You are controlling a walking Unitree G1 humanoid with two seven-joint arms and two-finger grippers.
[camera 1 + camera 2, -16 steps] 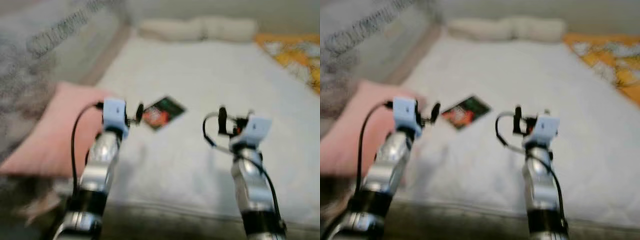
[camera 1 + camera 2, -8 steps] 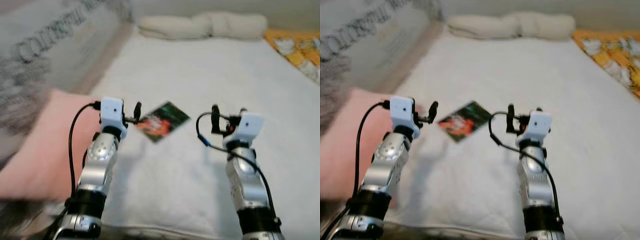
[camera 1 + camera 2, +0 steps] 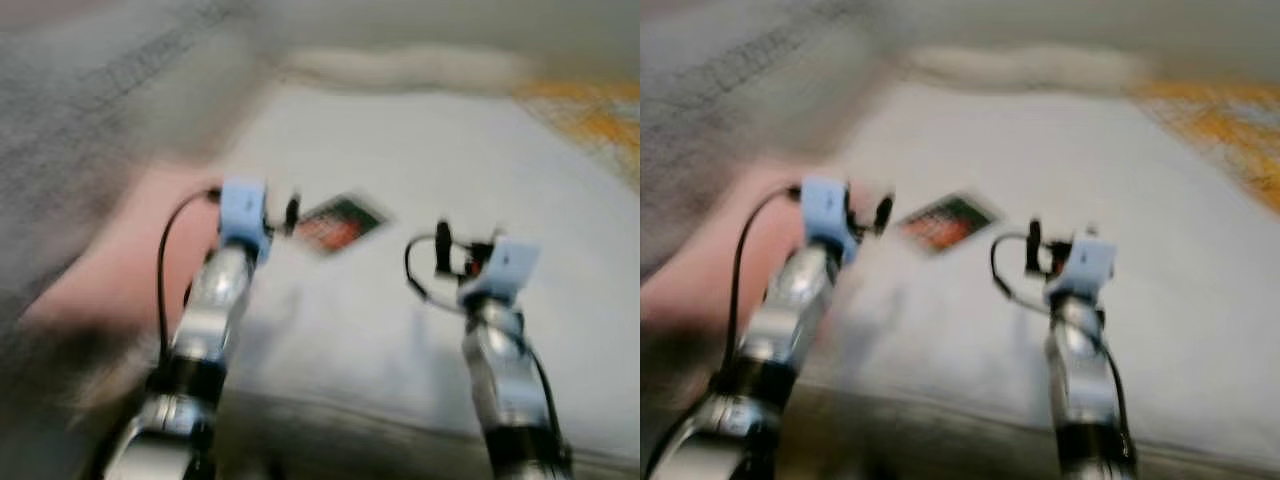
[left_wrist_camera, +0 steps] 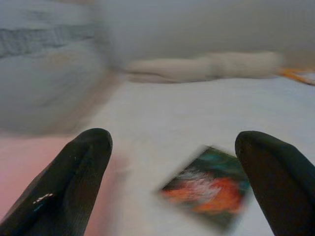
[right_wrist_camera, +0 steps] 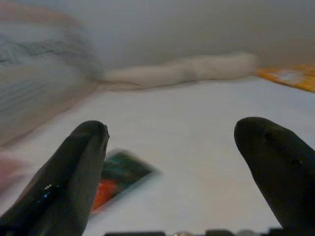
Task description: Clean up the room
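A flat packet printed in dark green and red-orange (image 3: 340,222) lies on the white mattress (image 3: 430,170). My left gripper (image 3: 291,212) is held just short of the packet's near-left corner, open, with the packet (image 4: 209,187) lying between and beyond its fingers (image 4: 74,182). My right gripper (image 3: 442,248) is held above the mattress to the packet's right, open and holding nothing; the packet (image 5: 120,178) lies beyond its fingers (image 5: 74,177). The head views are blurred.
A pink pillow or cushion (image 3: 120,270) lies at the mattress's left edge. Pale rolled bedding (image 3: 400,65) runs along the far end. An orange and yellow patterned blanket (image 3: 590,110) covers the far right. A grey cloth with lettering (image 3: 90,90) hangs on the left.
The whole picture has shifted and blurred, so the camera has moved. Both arms keep the same pose relative to the packet, and both grippers stay open.
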